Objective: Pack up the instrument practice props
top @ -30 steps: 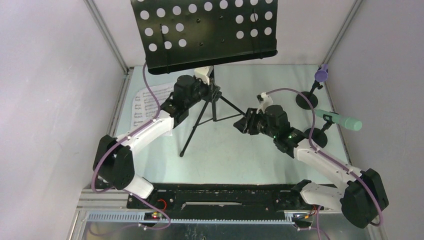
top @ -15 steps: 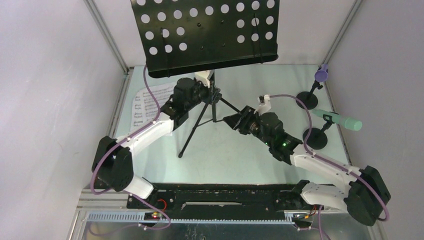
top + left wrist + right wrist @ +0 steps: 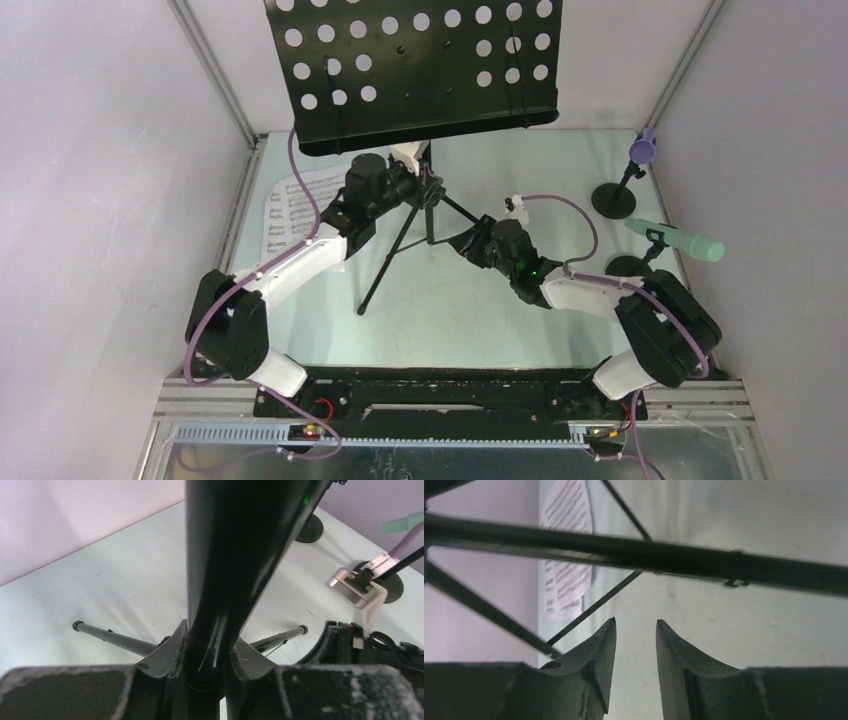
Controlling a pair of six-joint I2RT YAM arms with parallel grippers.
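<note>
Black music rack (image 3: 420,70), upright mid-table, held at its pole (image 3: 225,555).
Left gripper (image 3: 206,652) clamps the pole above the legs (image 3: 115,639); right gripper (image 3: 636,625), narrowly parted and empty, faces a tripod bar (image 3: 634,555). A misjudged push there could topple the top-heavy rack.

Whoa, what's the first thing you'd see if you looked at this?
The big black music rack full of round holes, towering over the table on its tripod. The left gripper is clamped on its pole, and the right gripper hovers open beside the legs. At the right edge are a purple microphone and a mint-green microphone.
</note>
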